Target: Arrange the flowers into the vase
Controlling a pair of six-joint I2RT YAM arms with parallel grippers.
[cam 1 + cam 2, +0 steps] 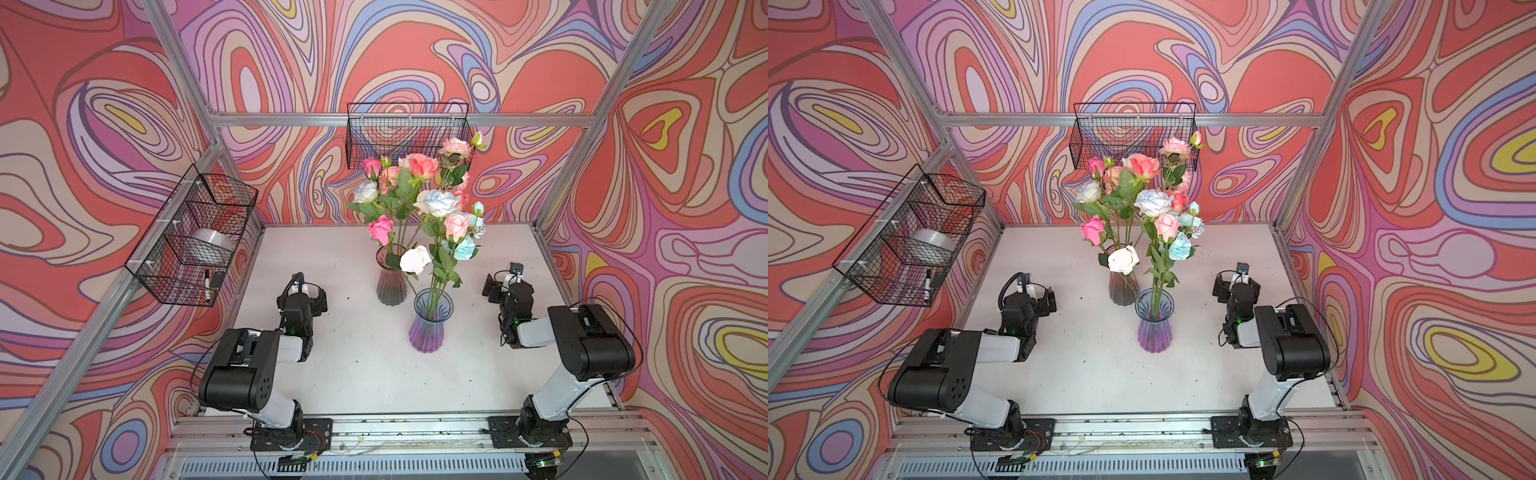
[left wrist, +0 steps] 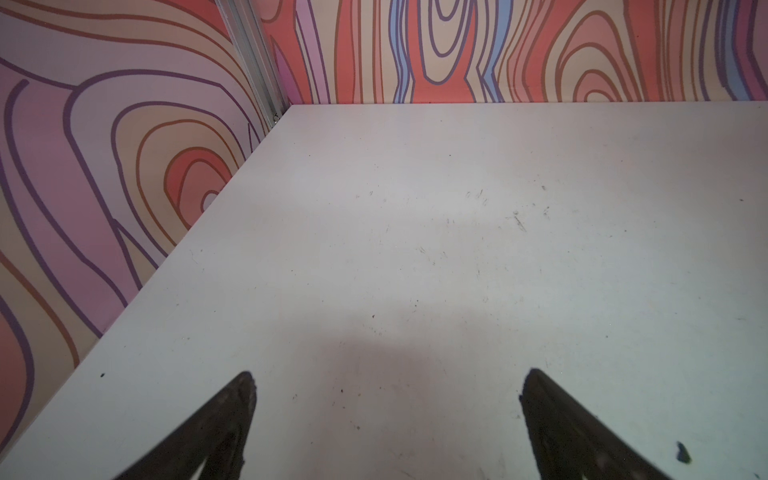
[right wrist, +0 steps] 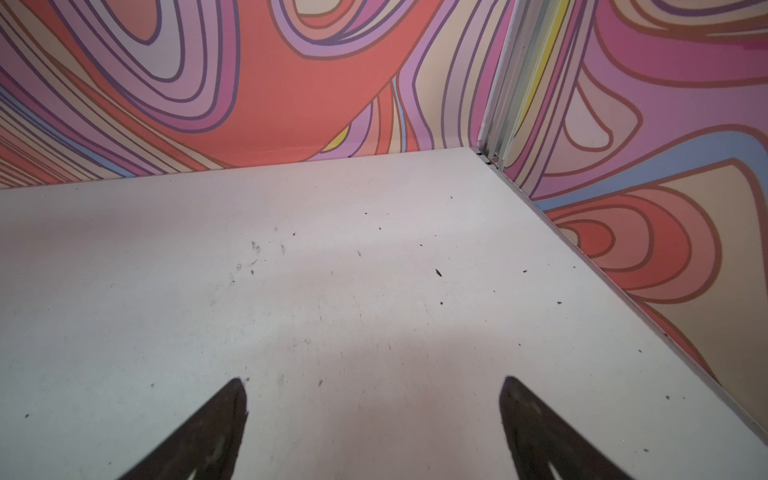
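From my station, the white tabletop [image 1: 365, 374] looks scuffed and carries small dark specks, clearest in both wrist views. Walls [image 1: 104, 124] printed with coral, lilac, blue and yellow swirls close it in at 9, 12 and 3 o'clock, and a bare aluminium frame [image 1: 332, 119] runs along the corners and across the 12 o'clock wall. A black wire back basket [image 1: 409, 133] hangs from that crossbar at 12 o'clock. A second wire side basket [image 1: 195, 237] hangs on the 9 o'clock wall with a silvery tape roll [image 1: 212, 245] and a marker [image 1: 206, 286] inside. The flowers [image 1: 415, 195] stand upright in 2 ribbed vases. The purple vase [image 1: 427, 328] sits about mid-table, and the smoky vase [image 1: 391, 286] is just beside it at its 11 o'clock. In both top views pink, coral, white and pale blue heads spread above the rims, reaching in front of the back basket. 1 white head hangs low by the smoky vase's rim. The left gripper [image 2: 386, 378] hovers at 9 o'clock, jaws spread wide with only bare table between them. The right gripper [image 3: 374, 384] does the same at 3 o'clock, also empty. Both are well apart from the vases. The arm bases sit on a metal rail [image 1: 374, 428] at 6 o'clock.
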